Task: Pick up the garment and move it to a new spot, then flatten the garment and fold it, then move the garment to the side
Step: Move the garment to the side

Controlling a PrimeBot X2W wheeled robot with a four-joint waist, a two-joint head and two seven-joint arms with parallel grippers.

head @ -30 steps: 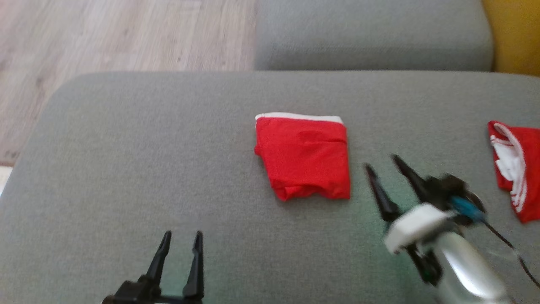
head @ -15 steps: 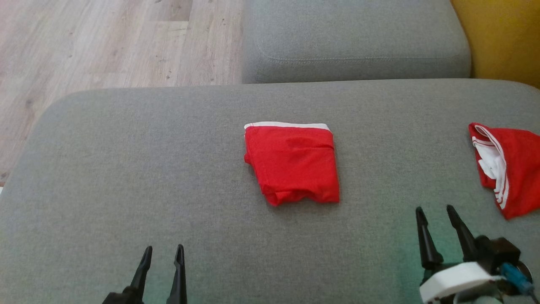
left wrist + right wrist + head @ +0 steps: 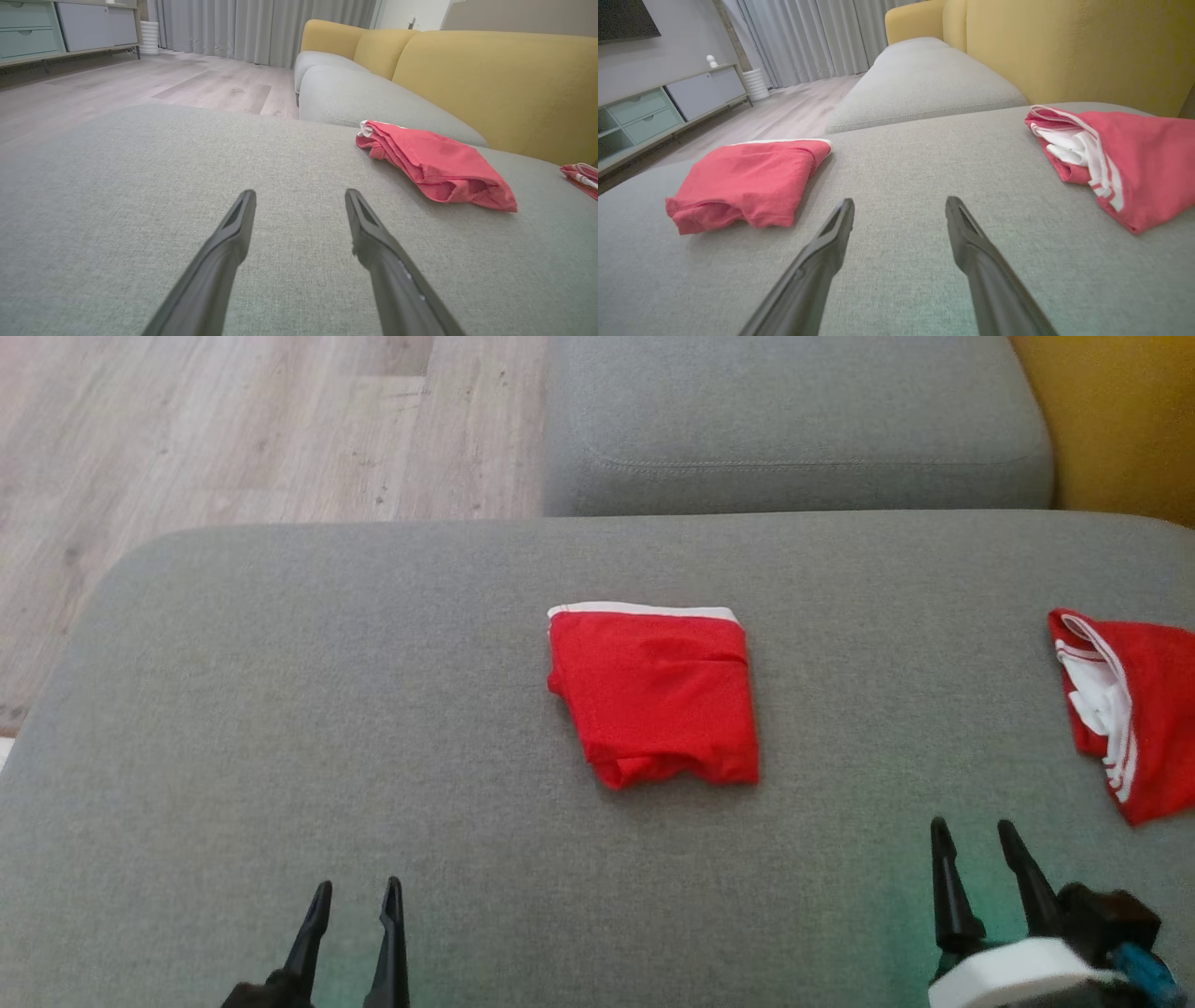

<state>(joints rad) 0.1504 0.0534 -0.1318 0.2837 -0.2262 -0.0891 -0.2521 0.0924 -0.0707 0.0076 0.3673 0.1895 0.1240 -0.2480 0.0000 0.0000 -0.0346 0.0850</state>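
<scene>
garment: red [image 3: 656, 695], folded into a rough square with a white band on its far edge, lying flat mid-cushion, touched by neither gripper
cushion: grey [image 3: 280, 709], left corner rounded, wood floor [image 3: 233, 420] beyond the left and far-left edge
open room: wide bare stretch left of the garment, narrower bare strip on its right
far side: second grey cushion [image 3: 794, 420] butts against the far edge, yellow backrest [image 3: 1120, 420] at the right
other cloth: red and white piece [image 3: 1134, 709] at the right edge, well apart from the garment
left gripper: [image 3: 357, 887] fingers spread, holding nothing, low near the cushion's near edge
right gripper: [image 3: 971, 826] fingers spread, holding nothing, near right of the garment
change: a second ago the right gripper sat tilted just beside the garment's near right corner, now pulled back, fingers straight; garment shape unchanged; view shifted slightly
</scene>
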